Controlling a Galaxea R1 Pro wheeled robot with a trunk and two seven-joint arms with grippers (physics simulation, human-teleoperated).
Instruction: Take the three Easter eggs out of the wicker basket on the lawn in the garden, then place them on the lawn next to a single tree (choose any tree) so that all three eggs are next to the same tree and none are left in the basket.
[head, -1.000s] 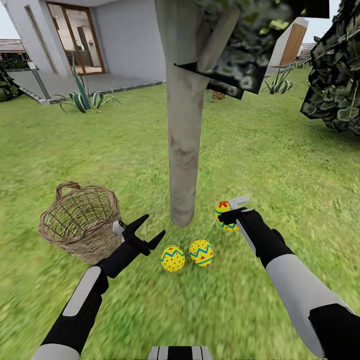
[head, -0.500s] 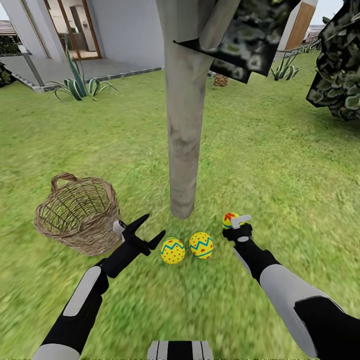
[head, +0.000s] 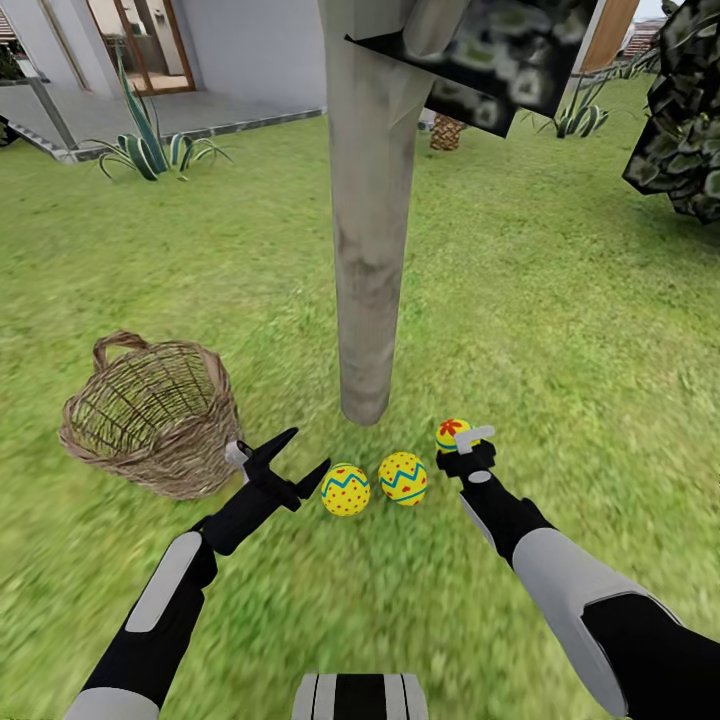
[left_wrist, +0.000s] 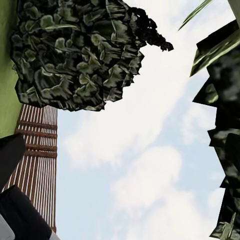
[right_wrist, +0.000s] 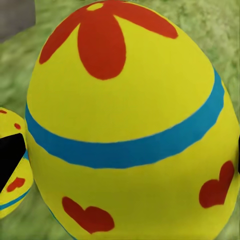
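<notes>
Your right gripper (head: 464, 440) is low over the bright green lawn (head: 560, 330), clenched on a yellow Easter egg with a red flower mark (head: 449, 432). Your right wrist camera sees that same yellow egg (right_wrist: 130, 130) very close, with a blue band and red hearts, grass behind it and the edge of a second egg (right_wrist: 12, 175) beside it. You cannot tell from these pictures whether the held egg touches the grass.

Two more yellow eggs lie on the lawn close in front of the straight pale grey-beige tree trunk (head: 368, 220): one with a blue zigzag and red dots (head: 346, 489), and just beside it another with blue zigzag bands (head: 403, 478). The held egg sits near them, on the right side of the trunk's base.

Your left gripper (head: 292, 464) hangs released, its dark fingers spread wide and holding nothing, between the eggs and the round tan-brown wicker basket (head: 150, 415). The basket stands tilted on the lawn to the left of the trunk, its loop handle at the far rim, with no egg visible inside.

Your left wrist camera faces up at sky, dark mottled green leaves (left_wrist: 80, 55) and a slatted brown structure (left_wrist: 37, 160).
</notes>
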